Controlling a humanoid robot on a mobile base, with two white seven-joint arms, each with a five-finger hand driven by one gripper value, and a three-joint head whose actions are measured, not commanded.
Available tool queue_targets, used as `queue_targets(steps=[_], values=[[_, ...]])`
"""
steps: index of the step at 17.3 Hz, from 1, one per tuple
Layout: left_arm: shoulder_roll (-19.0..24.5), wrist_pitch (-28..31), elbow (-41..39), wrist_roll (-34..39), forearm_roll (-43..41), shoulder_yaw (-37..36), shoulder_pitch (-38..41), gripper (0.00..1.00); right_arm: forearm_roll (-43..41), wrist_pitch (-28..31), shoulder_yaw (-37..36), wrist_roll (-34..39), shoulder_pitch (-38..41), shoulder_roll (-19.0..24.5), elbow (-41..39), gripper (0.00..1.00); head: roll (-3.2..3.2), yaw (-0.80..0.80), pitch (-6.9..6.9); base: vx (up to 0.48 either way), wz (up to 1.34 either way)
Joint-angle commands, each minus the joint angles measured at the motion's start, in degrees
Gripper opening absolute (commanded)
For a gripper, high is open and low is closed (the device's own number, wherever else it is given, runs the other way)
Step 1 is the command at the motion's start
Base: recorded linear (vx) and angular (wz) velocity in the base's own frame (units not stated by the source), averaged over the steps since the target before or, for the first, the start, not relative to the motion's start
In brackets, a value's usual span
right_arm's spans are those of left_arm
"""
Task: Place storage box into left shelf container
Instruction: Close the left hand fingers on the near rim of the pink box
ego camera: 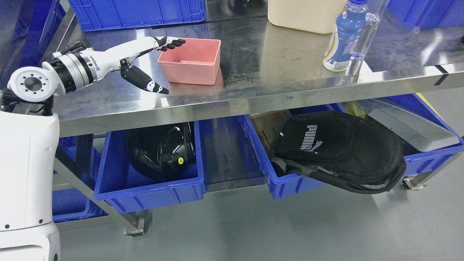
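Observation:
A pink storage box (192,61) stands upright and empty on the steel table top (275,72). My left hand (165,65) reaches in from the left and is open: its fingers (170,42) lie over the box's far left corner and its thumb (146,81) points down beside the box's near left side. The box is not lifted. Under the table, on the lower shelf, the left blue container (152,185) holds a black helmet (159,148). My right arm is out of view.
A second blue container (286,185) on the lower shelf to the right holds a black backpack (337,152). A blue drink bottle (344,36), a clear bottle (364,40) and a cream tub (304,14) stand at the table's back right. A blue crate (137,12) stands behind the box.

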Motion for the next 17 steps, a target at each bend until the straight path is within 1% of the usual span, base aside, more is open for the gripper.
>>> queue_targets(steps=[1, 4, 5, 9, 13, 14, 17], values=[[-2.5, -0.2, 13.1, 0.3, -5.7, -8.6, -4.0, 0.96, 0.0, 0.0, -0.3, 0.0, 0.0, -1.0, -1.0, 1.00, 0.00, 0.00, 0.00, 0.003, -0.03], [-4.4, -0.3, 17.1, 0.6, -12.2, -9.0, -5.0, 0.96, 0.0, 0.0, -0.3, 0.0, 0.0, -1.0, -1.0, 1.00, 0.00, 0.00, 0.00, 0.000, -0.01], [-5.8, -1.0, 18.3, 1.0, -12.7, -8.9, -5.4, 0.96, 0.0, 0.0, -0.3, 0.0, 0.0, -1.0, -1.0, 1.00, 0.00, 0.00, 0.00, 0.000, 0.00], [-8.6, -3.0, 22.5, 3.7, -15.3, -9.0, -6.7, 0.93, 0.0, 0.0, -0.3, 0.0, 0.0, -1.0, -1.0, 1.00, 0.00, 0.00, 0.00, 0.000, 0.00], [-9.1, -4.1, 24.0, 4.5, -15.5, -9.0, -7.2, 0.76, 0.0, 0.0, -0.3, 0.0, 0.0, -1.0, -1.0, 1.00, 0.00, 0.00, 0.00, 0.000, 0.03], [-9.1, -5.1, 24.1, 4.5, -15.4, -8.8, -7.2, 0.65, 0.0, 0.0, -0.3, 0.0, 0.0, -1.0, -1.0, 1.00, 0.00, 0.00, 0.00, -0.002, 0.12], [-9.1, -8.1, 25.0, 4.5, -15.4, -6.7, -7.2, 0.41, 0.0, 0.0, -0.3, 0.0, 0.0, -1.0, -1.0, 1.00, 0.00, 0.00, 0.00, -0.006, 0.12]])
